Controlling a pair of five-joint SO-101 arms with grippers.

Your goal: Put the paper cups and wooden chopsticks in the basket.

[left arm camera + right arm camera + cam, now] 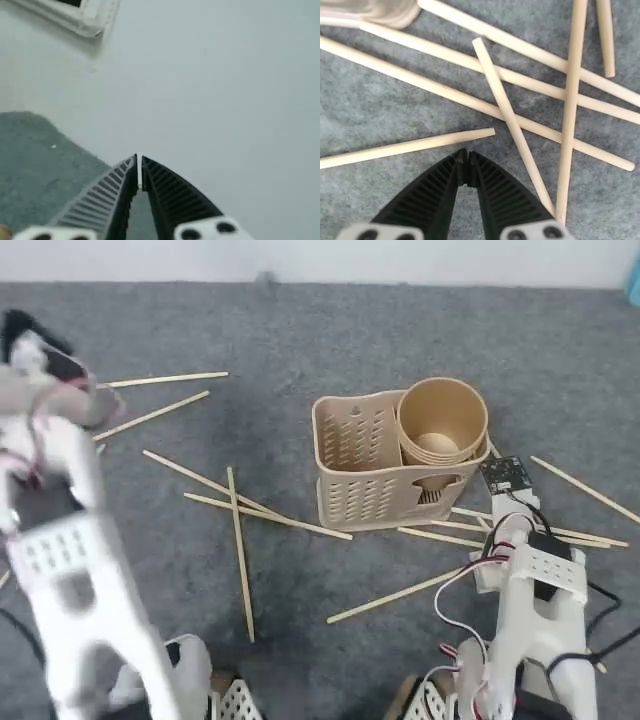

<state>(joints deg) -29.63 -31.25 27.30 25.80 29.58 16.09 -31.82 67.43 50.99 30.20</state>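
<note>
At the far left of the surface (300, 330) the left arm (70, 570) rears high, left claw (139, 172) closed and empty toward a wall (210, 75); chopsticks (239, 550) lie scattered, paper cups (441, 420) nest in the basket (365, 495), and beside it the right arm (535, 610) stoops, right claw (467, 165) closed, empty, over crossed chopsticks.

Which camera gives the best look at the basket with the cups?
The high view: the whole basket shows, paper cups stacked in one end. The right wrist view catches a pale rounded corner, perhaps its base; I cannot tell. The left wrist view faces wall and carpet.
</note>
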